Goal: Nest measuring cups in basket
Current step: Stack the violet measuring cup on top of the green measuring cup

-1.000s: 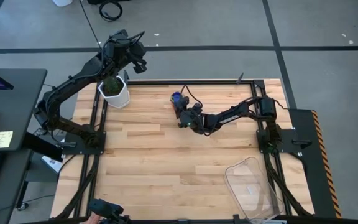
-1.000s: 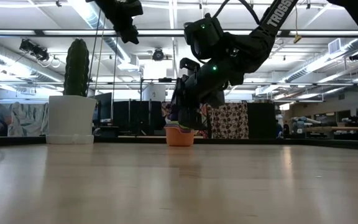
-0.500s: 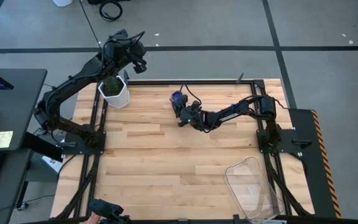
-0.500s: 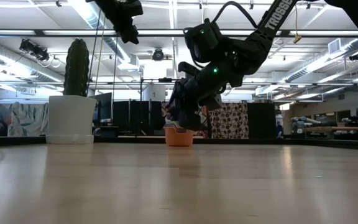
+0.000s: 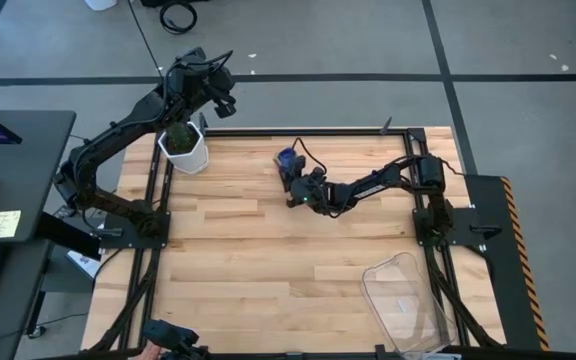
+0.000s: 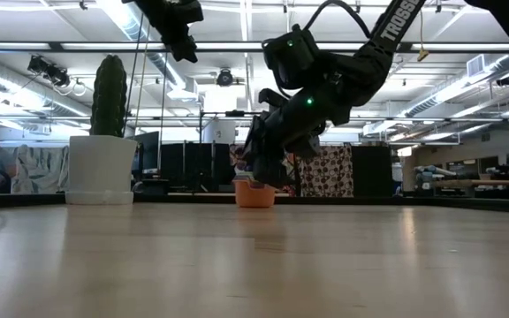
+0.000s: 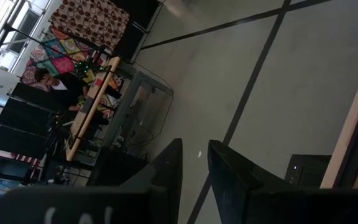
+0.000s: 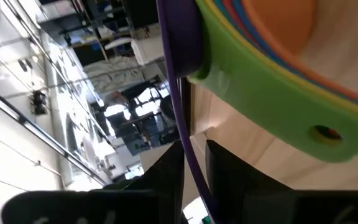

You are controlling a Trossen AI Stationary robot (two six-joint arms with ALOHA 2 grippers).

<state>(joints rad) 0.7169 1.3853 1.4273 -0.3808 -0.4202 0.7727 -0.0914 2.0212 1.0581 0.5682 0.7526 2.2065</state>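
Measuring cups (image 8: pixel 278 68) sit stacked but far from your basket (image 5: pixel 408 300), right gripper (image 5: pixel 293 185) nearly closed on the purple cup's handle.

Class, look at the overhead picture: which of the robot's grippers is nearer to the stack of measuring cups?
The right. The right gripper sits right at the stack of measuring cups near the table's far edge. The left gripper hangs above the cactus pot, well off to the side.

Right tool (image 5: pixel 294 189) slightly shifted beside nested measuring cups (image 5: pixel 285 158)
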